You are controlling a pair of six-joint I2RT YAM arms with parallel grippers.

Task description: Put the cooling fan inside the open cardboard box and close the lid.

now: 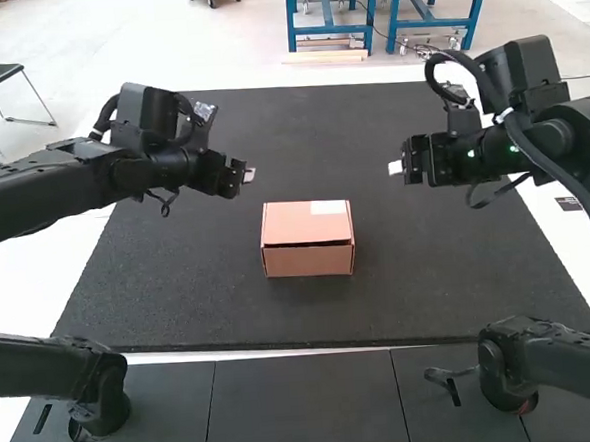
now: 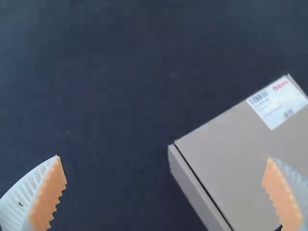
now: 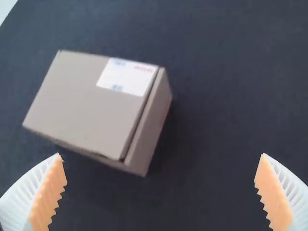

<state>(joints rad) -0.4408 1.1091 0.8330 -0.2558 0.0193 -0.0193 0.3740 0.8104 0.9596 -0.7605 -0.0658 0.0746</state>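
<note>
A small brown cardboard box (image 1: 307, 237) sits in the middle of the black mat (image 1: 178, 278) with its lid down flat and a white label on top. The same box (image 2: 240, 154) lies under the left wrist camera, and the box (image 3: 98, 113) appears again below the right wrist camera. My left gripper (image 1: 244, 172) hangs above the mat to the box's far left, open and holding nothing. My right gripper (image 1: 400, 167) hangs above the mat to the box's far right, also open with nothing between its fingers. In both wrist views the fingers (image 2: 45, 195) (image 3: 45, 192) stand wide apart.
The black mat covers most of the table, with white tabletop (image 1: 18, 278) showing at its left and right sides. Both arm bases (image 1: 95, 388) stand at the near edge.
</note>
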